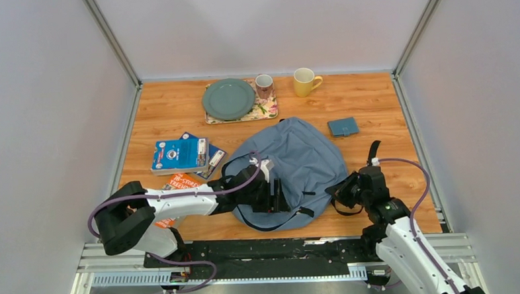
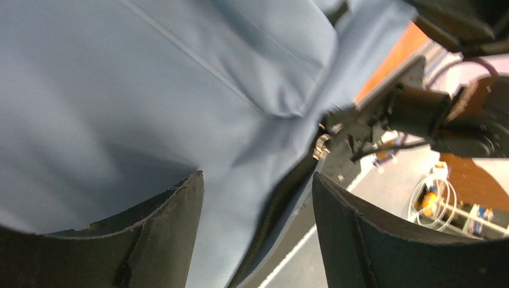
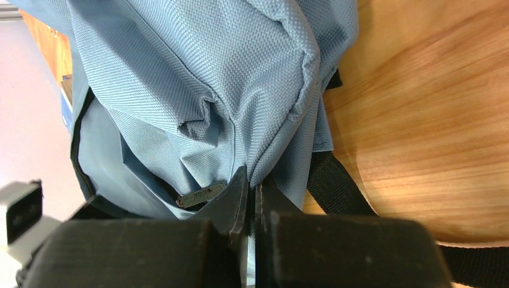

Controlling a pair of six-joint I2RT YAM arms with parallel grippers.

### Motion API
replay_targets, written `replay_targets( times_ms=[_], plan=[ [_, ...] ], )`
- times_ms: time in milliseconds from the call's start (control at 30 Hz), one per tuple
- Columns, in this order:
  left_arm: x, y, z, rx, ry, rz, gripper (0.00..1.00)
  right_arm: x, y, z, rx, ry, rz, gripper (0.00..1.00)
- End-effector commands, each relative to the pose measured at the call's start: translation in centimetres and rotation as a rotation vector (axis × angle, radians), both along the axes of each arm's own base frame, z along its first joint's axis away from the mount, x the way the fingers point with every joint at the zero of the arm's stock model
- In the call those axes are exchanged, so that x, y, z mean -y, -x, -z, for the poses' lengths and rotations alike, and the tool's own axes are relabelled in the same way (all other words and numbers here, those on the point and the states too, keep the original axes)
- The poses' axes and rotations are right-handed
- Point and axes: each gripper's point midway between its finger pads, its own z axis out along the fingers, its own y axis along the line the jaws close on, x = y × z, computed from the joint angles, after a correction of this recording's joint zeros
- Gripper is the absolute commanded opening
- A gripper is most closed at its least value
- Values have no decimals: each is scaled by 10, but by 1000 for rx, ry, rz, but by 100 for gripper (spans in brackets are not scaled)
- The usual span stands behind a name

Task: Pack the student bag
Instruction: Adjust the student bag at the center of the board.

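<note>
Student bag (image 1: 297,155) lay flat on the counter (image 1: 381,108), towards its near edge, between both arms. Right end effector (image 3: 252,186) was clamped fully shut at the bag's right edge and looked pinched on a fold of fabric, so it acted as an anchor. Left end effector (image 2: 258,186) sat at the bag's near-left rim, jaws wide apart, gripping nothing. Black zipper (image 2: 282,198) ran up through that gap, along it rather than across. A small metal piece (image 2: 322,146), probably the pull, sat just past the fingertips. Left arm was nearer the opening; next move likely turns on catching that pull. Books (image 1: 180,154) lay left of the bag, not packed.
</note>
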Motion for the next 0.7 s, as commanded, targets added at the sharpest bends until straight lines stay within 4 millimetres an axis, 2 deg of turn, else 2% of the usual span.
replay_targets(
  times_ms=[0, 67, 133, 233, 267, 300, 333, 367, 400, 433, 467, 500, 533, 567, 600, 667],
  plan=[
    [-35, -32, 21, 48, -78, -23, 75, 0, 0, -14, 38, 31, -33, 0],
    [-46, -41, 25, 37, -99, -30, 75, 0, 3, -12, 34, 33, -40, 1],
    [-42, -53, 5, 48, -44, 6, 75, 0, 4, -10, 27, 37, -41, 2],
    [-28, -57, -54, 159, -9, 81, 77, 4, 0, -8, 24, 51, -13, 2],
    [-30, -61, -75, 220, -7, 59, 78, 3, -6, -11, 45, 44, -6, 2],
    [-30, -54, -92, 234, -14, 62, 80, 4, -9, -12, 50, 46, 4, 2],
    [-34, -52, -102, 257, -11, 45, 80, 3, -11, -11, 40, 45, 11, 2],
    [-43, -54, -121, 293, 6, -21, 80, 2, -16, -14, 56, 40, 16, 2],
    [-56, -48, -114, 273, -33, -47, 81, 2, -19, -15, 57, 38, 17, 2],
    [-67, -43, -125, 290, -15, -78, 81, 0, -22, -15, 52, 38, 14, 2],
    [-79, -44, -119, 281, -46, -142, 81, -1, -23, -14, 48, 39, 13, 1],
    [-101, -37, -95, 243, -134, -176, 81, -2, -26, -16, 50, 36, 11, 1],
    [-113, -33, -93, 246, -143, -209, 81, -2, -29, -15, 44, 39, 13, 1],
    [-131, -29, -66, 208, -207, -265, 81, -3, -29, -16, 47, 41, 9, 1],
    [-142, -24, -53, 185, -243, -285, 82, -4, -31, -16, 49, 37, 8, 1],
    [-153, -19, -38, 160, -256, -329, 82, -5, -33, -19, 60, 31, 7, 2]
  ],
)
